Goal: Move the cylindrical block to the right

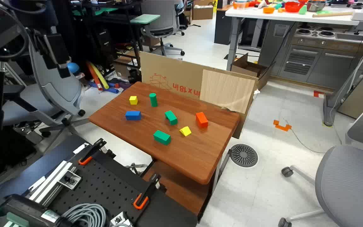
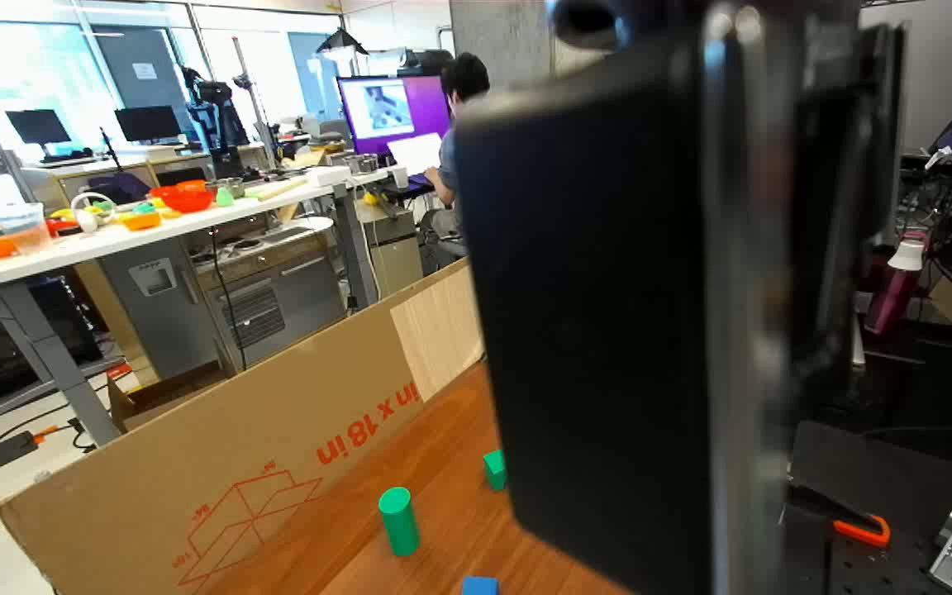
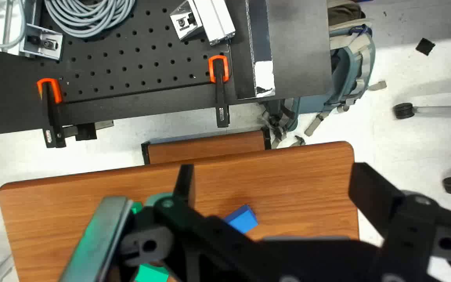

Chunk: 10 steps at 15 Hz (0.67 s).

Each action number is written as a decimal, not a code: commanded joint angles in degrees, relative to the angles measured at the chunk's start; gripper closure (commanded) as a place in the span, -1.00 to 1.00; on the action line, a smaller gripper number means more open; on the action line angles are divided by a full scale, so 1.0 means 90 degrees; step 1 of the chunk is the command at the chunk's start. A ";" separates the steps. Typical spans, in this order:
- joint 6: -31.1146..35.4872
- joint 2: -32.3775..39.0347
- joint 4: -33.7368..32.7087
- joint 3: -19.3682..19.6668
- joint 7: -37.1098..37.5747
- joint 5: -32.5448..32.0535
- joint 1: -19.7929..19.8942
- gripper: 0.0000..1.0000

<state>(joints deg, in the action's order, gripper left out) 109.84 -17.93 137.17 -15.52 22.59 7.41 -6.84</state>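
Note:
The cylindrical block (image 1: 153,100) is green and stands upright near the back of the brown table, beside the yellow cube (image 1: 133,100). It also stands upright in an exterior view (image 2: 399,522), in front of the cardboard. I cannot make it out in the wrist view; the gripper covers part of the table there. My gripper (image 3: 273,178) is open in the wrist view, its fingers wide apart with nothing between them. In an exterior view the gripper (image 1: 62,67) hangs at the upper left, high and well apart from the blocks.
A blue block (image 1: 133,115), green arch (image 1: 171,117), green block (image 1: 162,137), yellow wedge (image 1: 185,131) and orange block (image 1: 201,120) lie on the table (image 1: 194,157). A cardboard panel (image 1: 175,75) stands along the back edge. A large dark arm part (image 2: 608,330) blocks much of an exterior view.

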 commanded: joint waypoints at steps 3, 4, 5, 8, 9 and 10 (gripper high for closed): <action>-0.0005 0.0008 -0.0005 0.0080 0.0020 -0.0026 -0.0083 -1.00; -0.0005 0.0008 -0.0005 0.0080 0.0020 -0.0026 -0.0083 -1.00; -0.0005 0.0008 -0.0005 0.0080 0.0020 -0.0026 -0.0083 -1.00; 0.0069 0.0196 -0.0084 0.0154 -0.0093 0.0076 -0.0061 -1.00; 0.0118 0.0314 -0.0117 0.0183 -0.0062 0.0037 -0.0016 -1.00; 0.0190 0.0427 -0.0114 0.0241 -0.0085 0.0003 0.0032 -1.00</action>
<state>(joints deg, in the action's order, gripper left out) 110.00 -17.32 137.17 -15.01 22.54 7.40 -6.84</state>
